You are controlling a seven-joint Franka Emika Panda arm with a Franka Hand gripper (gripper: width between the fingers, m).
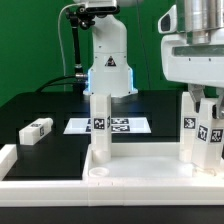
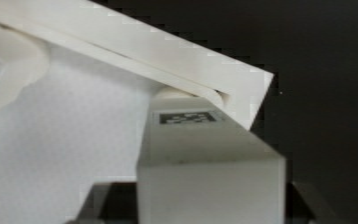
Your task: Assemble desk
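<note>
The white tabletop (image 1: 140,172) lies at the front with its rim up. One tagged leg (image 1: 100,125) stands upright in it on the exterior view's left. On the right my gripper (image 1: 206,103) is shut on another upright tagged leg (image 1: 208,137), whose lower end is at the tabletop's right corner. A further tagged leg (image 1: 187,125) stands right beside it. In the wrist view the held leg (image 2: 202,165) runs from between my dark fingers (image 2: 108,200) to the tabletop's corner (image 2: 149,55); its seating there is hidden.
A loose white leg (image 1: 35,130) lies on the black table at the exterior view's left. The marker board (image 1: 128,125) lies flat behind the tabletop. The robot's base (image 1: 108,65) stands at the back. A low white rail (image 1: 8,160) borders the left side.
</note>
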